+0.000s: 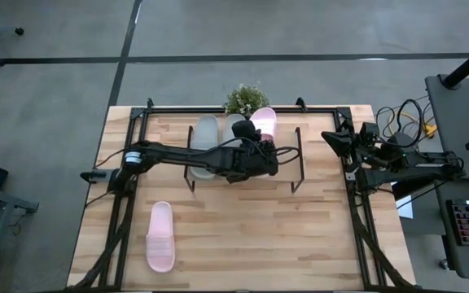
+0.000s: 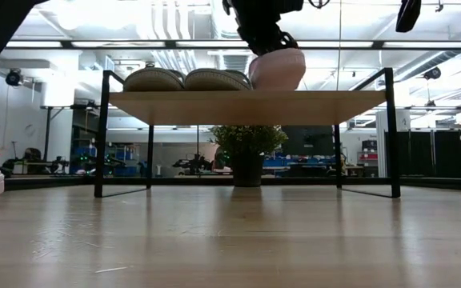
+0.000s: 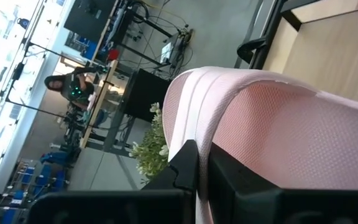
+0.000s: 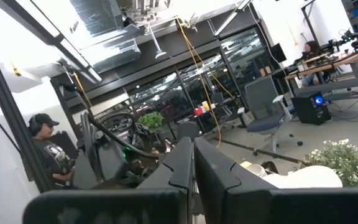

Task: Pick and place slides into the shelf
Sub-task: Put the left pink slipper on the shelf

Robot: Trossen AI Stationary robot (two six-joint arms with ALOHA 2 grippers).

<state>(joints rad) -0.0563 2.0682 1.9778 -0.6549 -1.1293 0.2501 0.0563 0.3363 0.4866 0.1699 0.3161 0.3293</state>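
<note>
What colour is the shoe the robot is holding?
Pale pink; the slide in the left gripper shows best in the left wrist view.

No readable text, label, brand, number or sign shows in any of the four views.

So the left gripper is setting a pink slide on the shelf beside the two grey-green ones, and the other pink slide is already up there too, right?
Not quite. The high view shows the other pink slide still on the table, near the front left. The rest holds: the left gripper has a pink slide at the shelf, beside the grey-green slides.
</note>
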